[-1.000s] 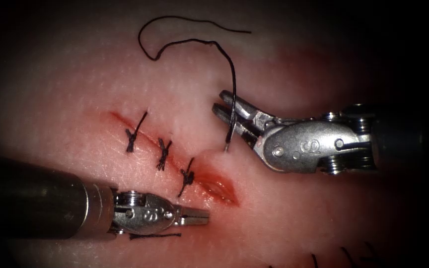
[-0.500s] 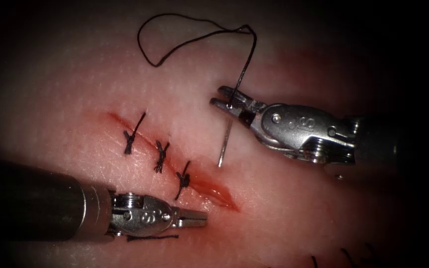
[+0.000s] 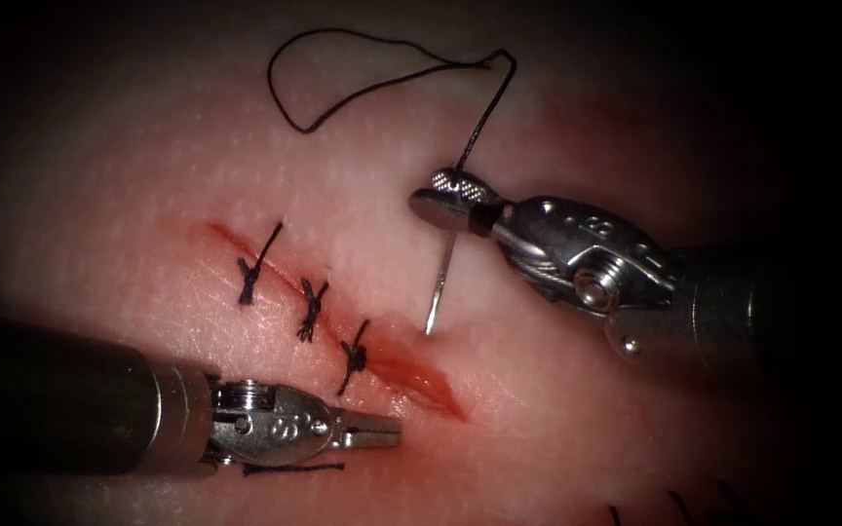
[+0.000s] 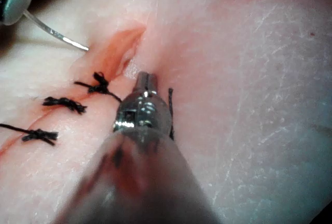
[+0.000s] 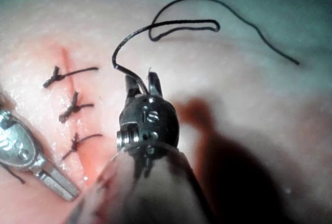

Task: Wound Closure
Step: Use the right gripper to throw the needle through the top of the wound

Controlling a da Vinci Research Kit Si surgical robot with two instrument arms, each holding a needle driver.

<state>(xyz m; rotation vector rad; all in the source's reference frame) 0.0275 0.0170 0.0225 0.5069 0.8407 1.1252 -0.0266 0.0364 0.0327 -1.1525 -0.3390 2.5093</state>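
The cut runs diagonally across the tissue. Three black stitches close its upper part, and the lower end gapes. My right tool is to the right of the cut, shut on the curved needle near its thread end. The needle's tip points down at the tissue just right of the open end; I cannot tell if it touches. The thread loops up and left from the jaws. My left tool lies left of the cut's lower end, shut, holding nothing. The wrist views show the needle, left tool, right tool and thread.
Red fluid wets the open part of the cut. A short cut piece of thread lies under the left tool. More dark thread ends show at the tissue's lower right edge.
The right tool's wrist has turned and lifted a little, the needle's tip staying at about the same spot. More of the needle shows, and the thread loop has swung right. The left tool has barely moved.
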